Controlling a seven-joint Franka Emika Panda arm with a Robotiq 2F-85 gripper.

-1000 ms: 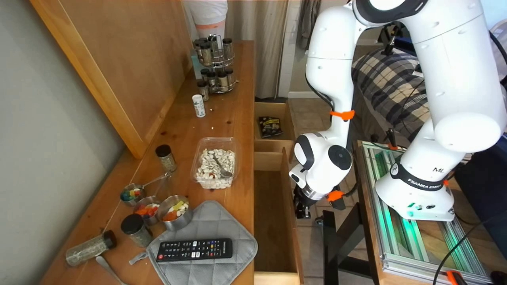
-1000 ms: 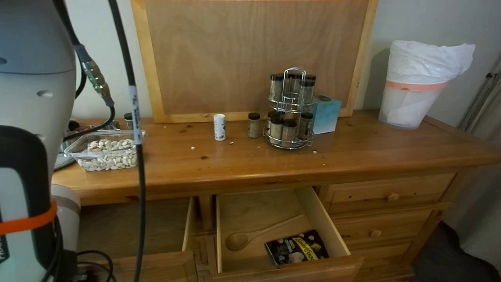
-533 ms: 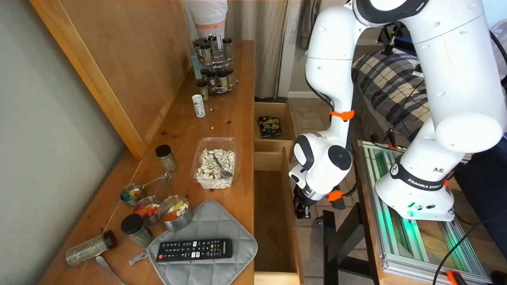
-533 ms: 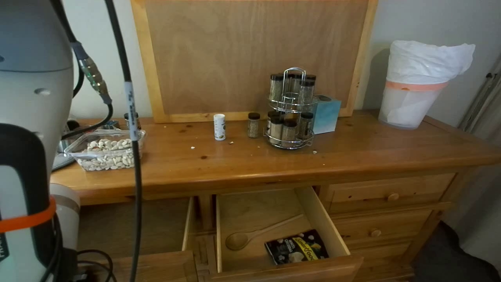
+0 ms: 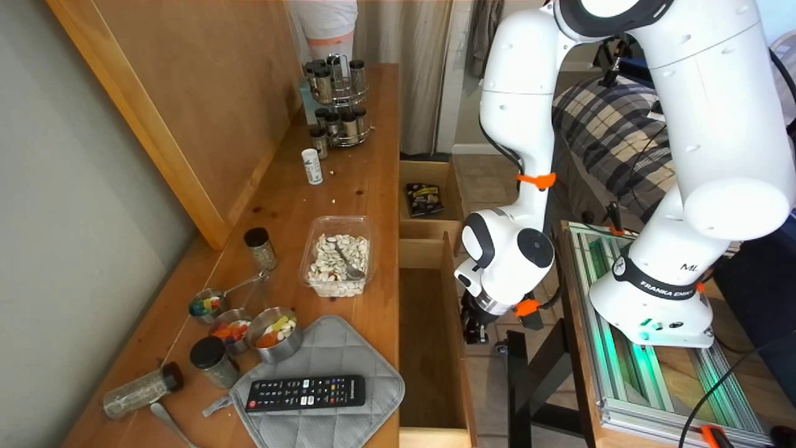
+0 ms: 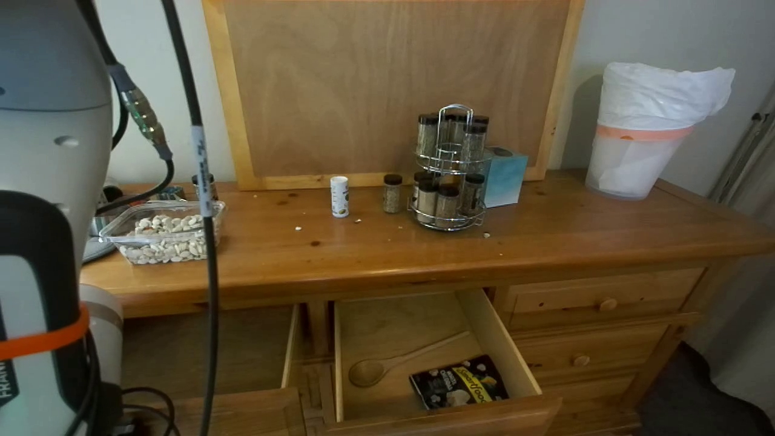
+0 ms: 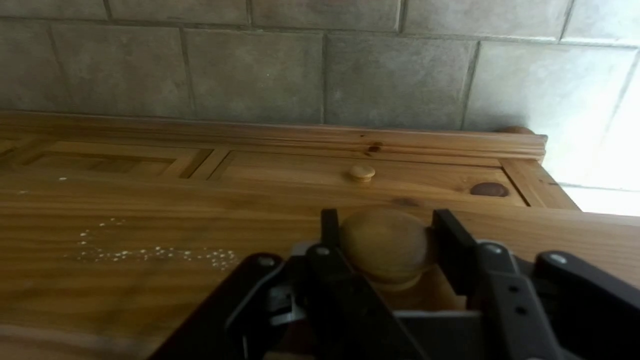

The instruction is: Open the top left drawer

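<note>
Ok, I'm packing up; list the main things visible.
top left drawer: 1, brown, open
next drawer: 1, tan, open
wooden spoon: 1, tan, next drawer
packet: 1, black, next drawer
spice rack: 1, chrome, dresser
loose jars: 4, clear, dresser
canister: 1, white, dresser
box: 1, blue, dresser
bin: 1, white, dresser
tub: 1, clear, dresser
metal spoon: 1, silver, tub
cups: 3, silver, near tub
potholder: 1, grey, dresser
remote: 1, black, potholder
board: 1, brown, dresser back
arm: 1, white, beside dresser
claw: 1, black, around drawer knob
</note>
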